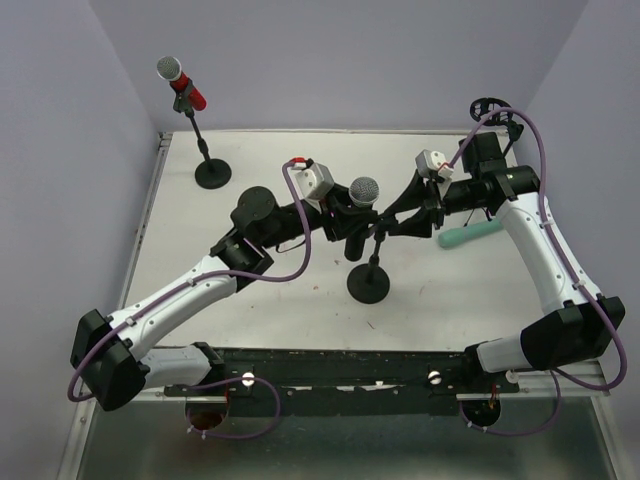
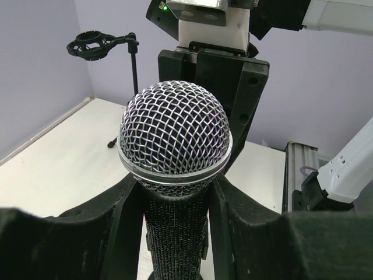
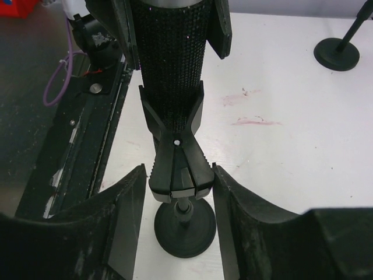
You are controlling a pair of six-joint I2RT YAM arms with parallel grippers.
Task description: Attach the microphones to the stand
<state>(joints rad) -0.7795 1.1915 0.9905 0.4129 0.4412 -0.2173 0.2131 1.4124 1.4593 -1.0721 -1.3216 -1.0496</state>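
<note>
Our left gripper point(image 2: 175, 195) clamped on the black microphone point(image 2: 175, 134) (seated in the stand clip point(image 3: 176, 154)), our right gripper point(image 3: 179, 189) slightly parted astride that stand clip

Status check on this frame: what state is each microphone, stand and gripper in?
red microphone: clipped on the far-left stand, tilted.
black microphone: seated upright in the middle stand.
mint-green microphone: lying loose on the table.
far-right stand: holder empty.
left gripper: shut on the black microphone's body.
right gripper: straddles the middle stand below the black microphone; grip unclear.
</note>
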